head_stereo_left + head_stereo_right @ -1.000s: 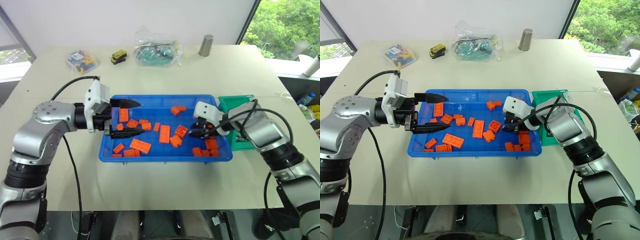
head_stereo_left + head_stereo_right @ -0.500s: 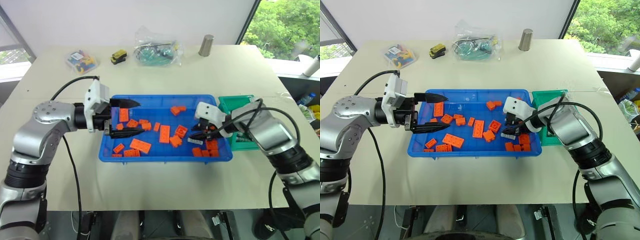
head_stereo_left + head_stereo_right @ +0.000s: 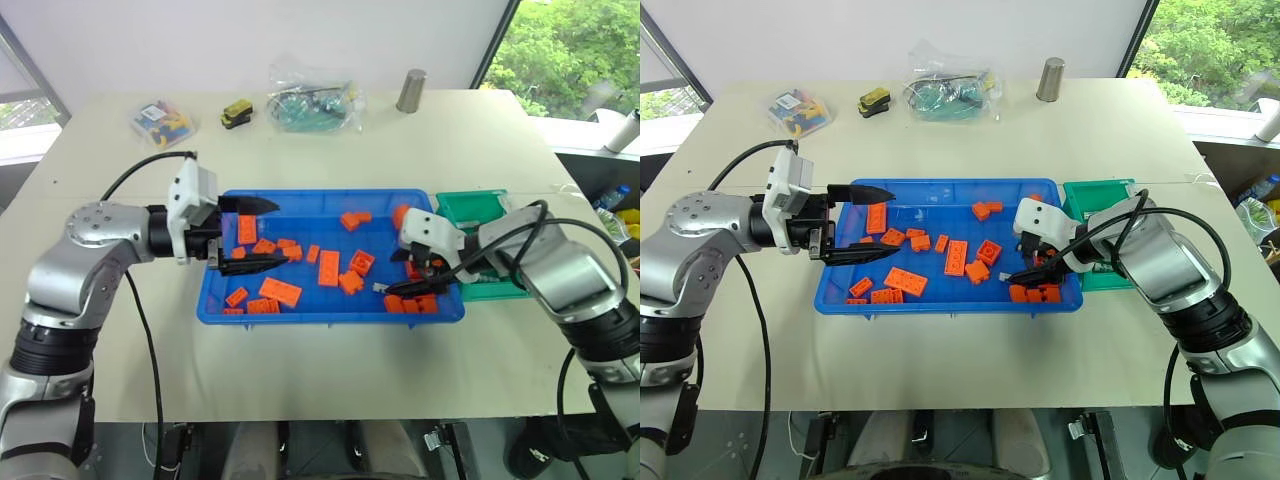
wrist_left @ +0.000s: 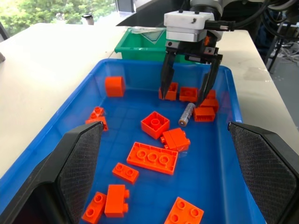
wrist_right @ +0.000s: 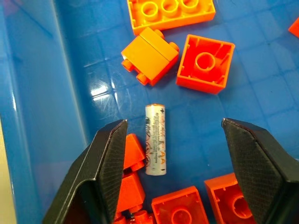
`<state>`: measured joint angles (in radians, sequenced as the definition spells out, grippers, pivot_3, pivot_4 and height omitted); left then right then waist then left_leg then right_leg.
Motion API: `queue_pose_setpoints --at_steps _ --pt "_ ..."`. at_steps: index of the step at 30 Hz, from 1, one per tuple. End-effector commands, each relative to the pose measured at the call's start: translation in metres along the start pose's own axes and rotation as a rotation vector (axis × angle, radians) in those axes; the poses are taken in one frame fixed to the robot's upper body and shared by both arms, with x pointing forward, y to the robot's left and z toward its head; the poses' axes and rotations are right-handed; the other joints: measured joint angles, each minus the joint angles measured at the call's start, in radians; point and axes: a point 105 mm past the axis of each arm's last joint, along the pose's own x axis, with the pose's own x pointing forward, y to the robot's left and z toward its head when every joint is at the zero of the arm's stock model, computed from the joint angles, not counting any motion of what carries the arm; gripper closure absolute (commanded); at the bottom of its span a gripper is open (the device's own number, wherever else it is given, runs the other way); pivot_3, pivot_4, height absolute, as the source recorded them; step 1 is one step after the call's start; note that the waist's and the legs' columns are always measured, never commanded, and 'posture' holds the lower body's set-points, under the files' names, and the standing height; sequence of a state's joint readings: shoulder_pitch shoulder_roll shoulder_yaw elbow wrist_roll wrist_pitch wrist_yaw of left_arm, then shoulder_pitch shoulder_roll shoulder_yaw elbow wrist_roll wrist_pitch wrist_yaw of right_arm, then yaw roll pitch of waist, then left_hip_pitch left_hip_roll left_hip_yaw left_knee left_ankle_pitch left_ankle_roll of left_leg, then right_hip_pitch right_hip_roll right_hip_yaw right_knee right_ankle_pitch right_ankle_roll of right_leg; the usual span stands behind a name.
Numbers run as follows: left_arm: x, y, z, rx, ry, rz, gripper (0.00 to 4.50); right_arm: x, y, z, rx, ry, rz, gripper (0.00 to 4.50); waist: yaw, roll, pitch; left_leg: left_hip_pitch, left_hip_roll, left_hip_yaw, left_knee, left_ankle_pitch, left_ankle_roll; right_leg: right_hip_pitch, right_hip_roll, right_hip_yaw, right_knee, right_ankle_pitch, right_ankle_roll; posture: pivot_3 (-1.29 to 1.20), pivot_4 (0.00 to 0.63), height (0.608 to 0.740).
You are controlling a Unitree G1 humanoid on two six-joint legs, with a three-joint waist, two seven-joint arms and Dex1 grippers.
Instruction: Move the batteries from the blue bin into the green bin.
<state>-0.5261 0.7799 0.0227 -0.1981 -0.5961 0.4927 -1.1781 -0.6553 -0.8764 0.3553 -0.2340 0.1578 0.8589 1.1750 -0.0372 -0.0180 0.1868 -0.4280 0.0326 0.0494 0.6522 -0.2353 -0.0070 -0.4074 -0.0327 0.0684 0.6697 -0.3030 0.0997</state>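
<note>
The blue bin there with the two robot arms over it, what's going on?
The robot is sorting batteries out of the blue bin, which also holds many orange bricks. The right gripper hangs open just above one battery lying loose on the bin floor near the right end, holding nothing. The left gripper hovers open over the left end, also empty. The green bin sits against the blue bin's right side.

Blue bin on bench holds scattered orange bricks; green bin touches its right end. Right gripper jaws apart over the bin's right end, a battery lying just beside them. Left gripper jaws apart over the bin's left end.
</note>
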Motion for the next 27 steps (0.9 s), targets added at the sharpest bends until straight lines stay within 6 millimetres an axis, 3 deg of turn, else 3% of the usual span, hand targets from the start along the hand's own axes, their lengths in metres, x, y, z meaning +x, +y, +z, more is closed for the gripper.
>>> queue_pose_setpoints --at_steps 1,10,17,23,27 --pt "0.0 0.003 0.01 0.054 -0.018 0.008 0.0 0.01 0.0 0.001 -0.061 0.02 -0.007 1.22 -0.001 0.0 0.0 0.0 0.0 0.0 0.0 0.0 0.0 0.0 0.0 0.0 0.0 0.0 0.0 0.0 0.15 0.739" --pt "-0.002 0.003 0.013 0.065 -0.024 0.023 0.0 0.025 -0.004 -0.006 -0.149 0.079 0.018 1.22 0.002 0.0 0.0 0.0 0.0 0.0 0.001 0.0 0.0 0.0 0.0 0.0 0.0 0.0 0.0 0.0 0.15 0.739" --pt "-0.006 0.003 0.011 0.061 -0.021 0.041 0.0 0.024 0.0 0.002 -0.14 0.04 0.046 4.48 0.003 0.0 0.0 0.0 0.0 0.0 0.001 0.0 0.0 0.0 0.0 0.0 0.0 0.0 0.0 0.0 0.15 0.739" --pt "-0.004 0.004 0.01 0.052 -0.023 0.036 0.0 0.016 -0.001 0.031 -0.044 -0.1 0.024 4.45 0.001 0.0 0.0 0.0 0.0 0.0 0.001 0.0 0.0 0.0 0.0 0.0 0.001 0.0 0.0 0.0 0.15 0.739" --pt "-0.005 0.004 0.009 0.033 -0.025 0.034 0.0 -0.014 -0.021 0.064 0.055 -0.293 -0.075 4.45 -0.001 0.0 0.0 0.0 0.0 0.0 0.001 0.0 0.0 0.0 0.0 0.0 0.001 0.0 0.0 0.0 0.15 0.739"
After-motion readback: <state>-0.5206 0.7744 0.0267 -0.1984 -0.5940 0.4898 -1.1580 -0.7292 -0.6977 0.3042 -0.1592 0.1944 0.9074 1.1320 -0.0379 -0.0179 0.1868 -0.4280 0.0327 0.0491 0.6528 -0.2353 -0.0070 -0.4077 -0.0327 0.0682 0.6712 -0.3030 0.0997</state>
